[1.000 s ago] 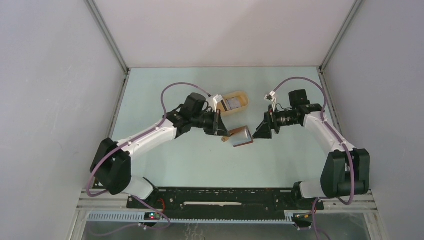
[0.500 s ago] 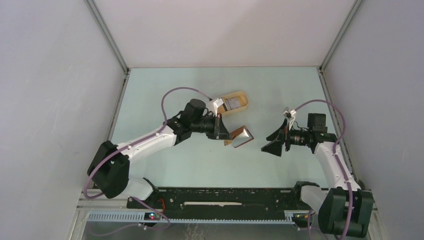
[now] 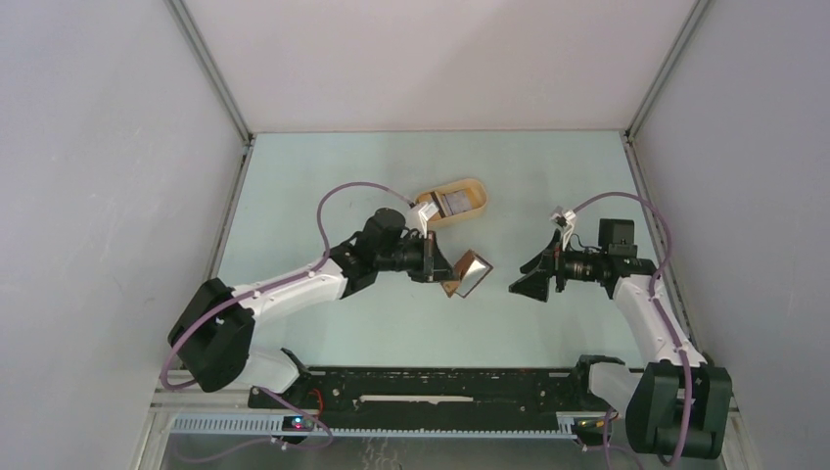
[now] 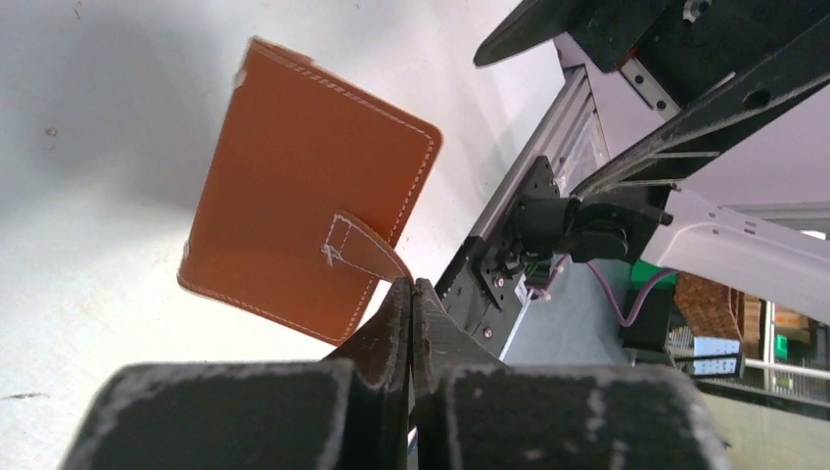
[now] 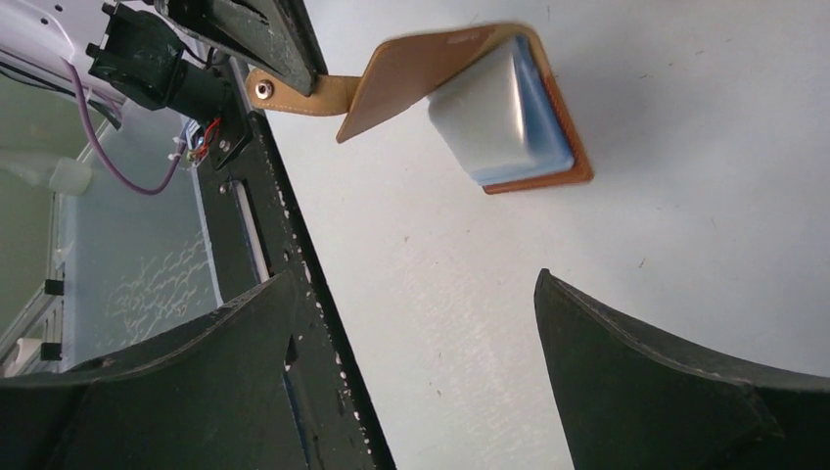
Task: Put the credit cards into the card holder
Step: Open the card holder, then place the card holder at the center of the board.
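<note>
Backed the right hand (image 3: 524,280) off the card holder (image 3: 470,274) in the space of a second, from just beside its edge to well apart on the right. Spread its jaws to full width along the way. Folded the right elbow down toward the near edge of the bench (image 3: 391,328). Carried the card holder slightly nearer in the left hand (image 3: 442,271), tilted more steeply.

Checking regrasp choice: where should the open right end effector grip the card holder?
Likely its free edge opposite the strap, approached from the robot's right: the card holder hangs tilted by its strap from the left end effector, that thin edge toward the right end effector.
</note>
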